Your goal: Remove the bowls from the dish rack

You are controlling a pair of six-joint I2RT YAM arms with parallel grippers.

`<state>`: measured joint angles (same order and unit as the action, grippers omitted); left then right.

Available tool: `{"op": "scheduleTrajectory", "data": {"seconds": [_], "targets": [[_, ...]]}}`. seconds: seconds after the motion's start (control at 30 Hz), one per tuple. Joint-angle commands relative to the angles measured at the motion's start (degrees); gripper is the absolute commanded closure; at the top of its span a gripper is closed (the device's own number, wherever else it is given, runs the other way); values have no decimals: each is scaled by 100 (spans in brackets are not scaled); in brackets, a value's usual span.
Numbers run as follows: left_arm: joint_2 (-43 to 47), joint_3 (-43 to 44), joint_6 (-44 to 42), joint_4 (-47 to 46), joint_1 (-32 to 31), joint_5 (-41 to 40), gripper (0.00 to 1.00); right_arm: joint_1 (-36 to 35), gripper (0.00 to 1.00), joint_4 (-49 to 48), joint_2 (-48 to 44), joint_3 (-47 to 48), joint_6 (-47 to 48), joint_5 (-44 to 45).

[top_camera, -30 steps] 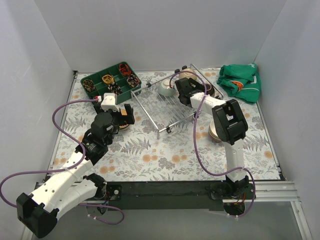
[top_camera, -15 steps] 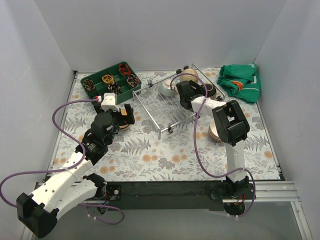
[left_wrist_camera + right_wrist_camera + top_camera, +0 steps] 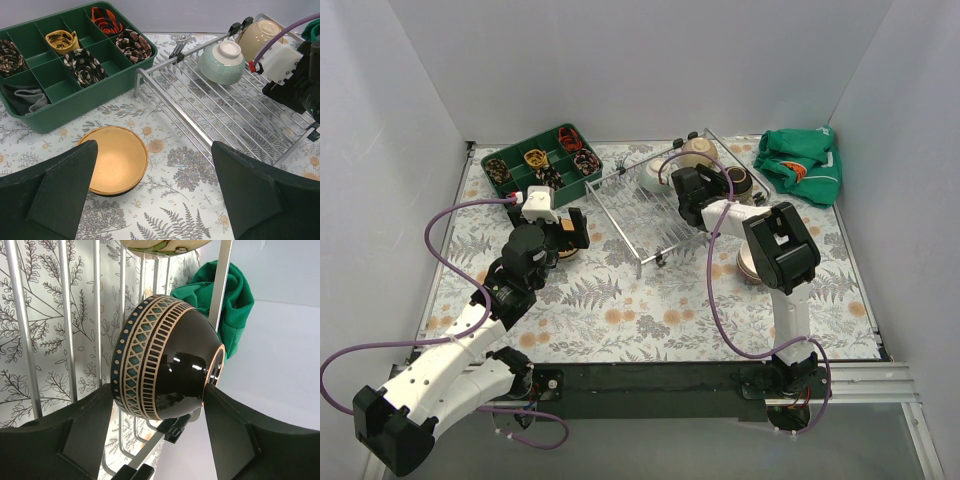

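Right fingers (image 3: 80, 435) straddle the dark bowl (image 3: 165, 357), lying on its side at the dish rack's (image 3: 630, 215) far right rim; they pinch it; its glossy curve could squirt free, or its foot snag a bar and drag the rack; left fingers (image 3: 55, 195) gape, idle.

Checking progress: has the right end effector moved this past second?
Yes: against the green cloth, the right end effector slid slightly toward the near edge of the table, exposing the beige bowl.
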<state>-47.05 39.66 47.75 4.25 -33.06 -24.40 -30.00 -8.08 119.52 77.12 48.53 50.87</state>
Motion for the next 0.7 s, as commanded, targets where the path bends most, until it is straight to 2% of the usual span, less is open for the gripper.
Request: {"op": "scheduleTrajectory", "data": {"seconds": [0.0,0.3,0.4,0.67], "targets": [[90,-90,-55,-117,45,32,2,12,44,-862,-509,40,271,644],[90,-90,-55,-118,54,50,2,-15,55,-546,-667,136,-72,301],[82,-90,-55,-118,54,50,2,-15,56,-327,-720,154,-361,134],[82,-90,-46,-118,54,85,2,-24,61,613,-948,356,-1179,-490]]}}
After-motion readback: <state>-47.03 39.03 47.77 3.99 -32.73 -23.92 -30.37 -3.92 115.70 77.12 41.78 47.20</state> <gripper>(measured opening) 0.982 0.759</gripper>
